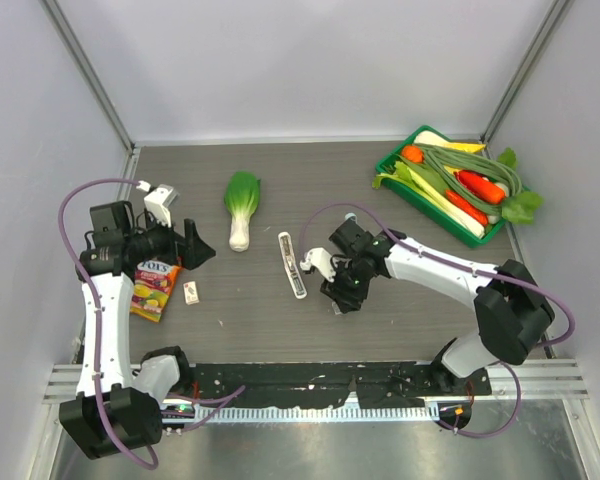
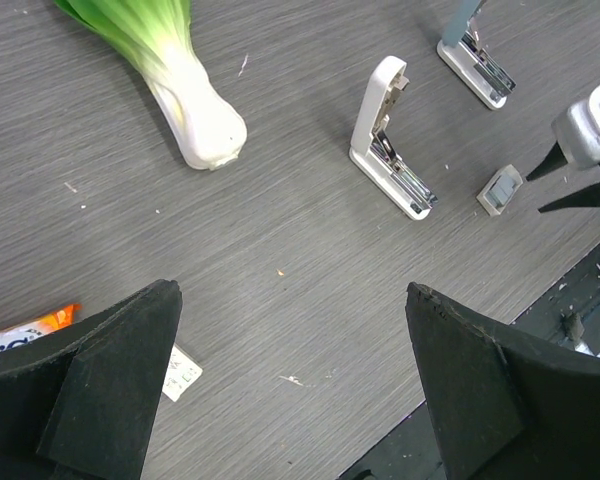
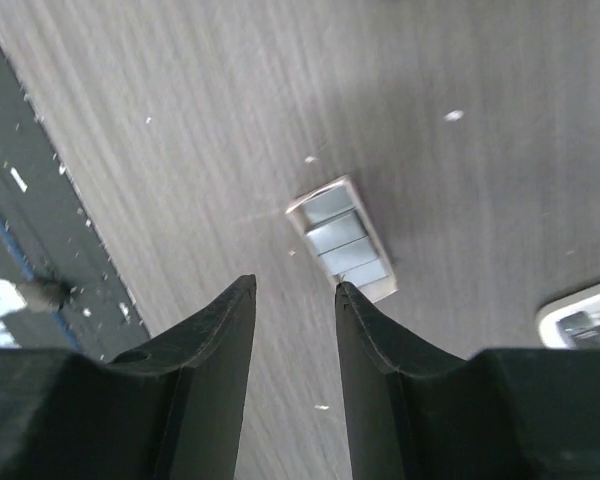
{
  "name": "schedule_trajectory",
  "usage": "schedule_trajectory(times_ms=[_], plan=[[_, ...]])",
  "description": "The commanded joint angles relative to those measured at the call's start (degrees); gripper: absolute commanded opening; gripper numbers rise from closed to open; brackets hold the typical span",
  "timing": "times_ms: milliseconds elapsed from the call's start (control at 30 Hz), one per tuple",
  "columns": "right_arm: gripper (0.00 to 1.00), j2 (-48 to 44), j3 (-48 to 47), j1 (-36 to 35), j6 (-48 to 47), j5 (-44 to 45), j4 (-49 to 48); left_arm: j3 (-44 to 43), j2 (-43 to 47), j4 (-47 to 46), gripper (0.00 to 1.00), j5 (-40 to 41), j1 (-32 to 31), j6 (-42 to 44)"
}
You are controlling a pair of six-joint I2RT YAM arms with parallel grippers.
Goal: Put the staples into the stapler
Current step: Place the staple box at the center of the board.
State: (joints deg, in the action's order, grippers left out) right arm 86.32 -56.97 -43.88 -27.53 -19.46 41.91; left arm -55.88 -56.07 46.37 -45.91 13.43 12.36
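The stapler [image 1: 292,264] lies opened near mid-table, its white lid [image 2: 378,100] raised over a base with a silvery channel [image 2: 400,185]. The staples [image 3: 342,243] are silvery strips in a tiny open tray [image 2: 500,190] lying flat to the stapler's right. My right gripper [image 3: 295,283] hovers just short of that tray with its jaws narrowly apart and nothing between them; one fingertip [image 3: 345,292] is at the tray's near corner. A small whitish box piece [image 2: 180,372] lies beside my left gripper [image 2: 290,288], which is wide open and empty, left of the stapler.
A bok choy [image 1: 242,208] lies behind the stapler. A second opened piece with a pale blue-grey bar [image 2: 475,62] lies beyond it. A snack bag [image 1: 155,287] sits at the left, a green crate [image 1: 392,178] of vegetables back right, a black rail [image 1: 310,378] in front.
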Motion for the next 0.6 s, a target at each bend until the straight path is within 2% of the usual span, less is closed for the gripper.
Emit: schedule_trajectory(times_ms=[0,300,567], plan=[[0.43,-0.6,0.9,-0.2,-3.8,-3.0,7.4,0.3,1.1,-2.5,0.98,0.0,0.5,-0.8],[0.41,3.7,4.5,-0.2,-5.3,-1.9,6.6,0.7,1.0,-3.0,0.98,-0.1,0.7,-1.0],[0.42,3.2,6.3,-0.3,-1.3,4.2,-4.0,1.0,0.9,-3.3,0.99,-0.2,0.8,-0.9]])
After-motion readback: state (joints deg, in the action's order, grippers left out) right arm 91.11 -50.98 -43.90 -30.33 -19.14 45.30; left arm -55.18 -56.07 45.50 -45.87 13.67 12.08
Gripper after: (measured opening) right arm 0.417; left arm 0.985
